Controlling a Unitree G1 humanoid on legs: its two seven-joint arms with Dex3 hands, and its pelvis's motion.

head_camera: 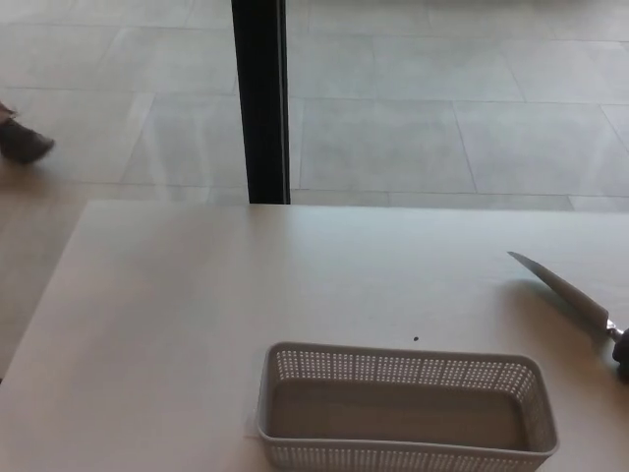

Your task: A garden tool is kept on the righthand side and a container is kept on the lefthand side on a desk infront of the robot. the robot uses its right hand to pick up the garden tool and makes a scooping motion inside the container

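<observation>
No brand, label or writing can be read on anything here. Neither robot hand shows in the head view, so whether either one is wide, narrow or holding something cannot be told from this picture.

The basket (405, 411), a pale grey oblong container with walls pierced by rows of small holes and a solid floor, stands low in the middle of the view on the desk (177, 324). Its long side runs across the picture, its near wall is cut by the bottom edge, and nothing lies inside it. Just beyond its far rim a tiny dark speck (416, 339) sits on the desk top.

The garden tool (570, 295) lies well apart from the basket, at the right edge of the view. It has a long, narrow, pointed metal blade raised off the desk, its tip pointing up and to the left, and a dark handle end that runs out of the picture at the right.

The desk is plain, off-white and matte, its far edge crossing the view above the middle. Beyond it is a floor (442, 118) of large pale tiles with thin joints. A black upright post (260, 98) rises from behind the desk's far edge to the top of the picture. At the far left edge, on the floor, a person's shoe (22, 140) shows.
</observation>
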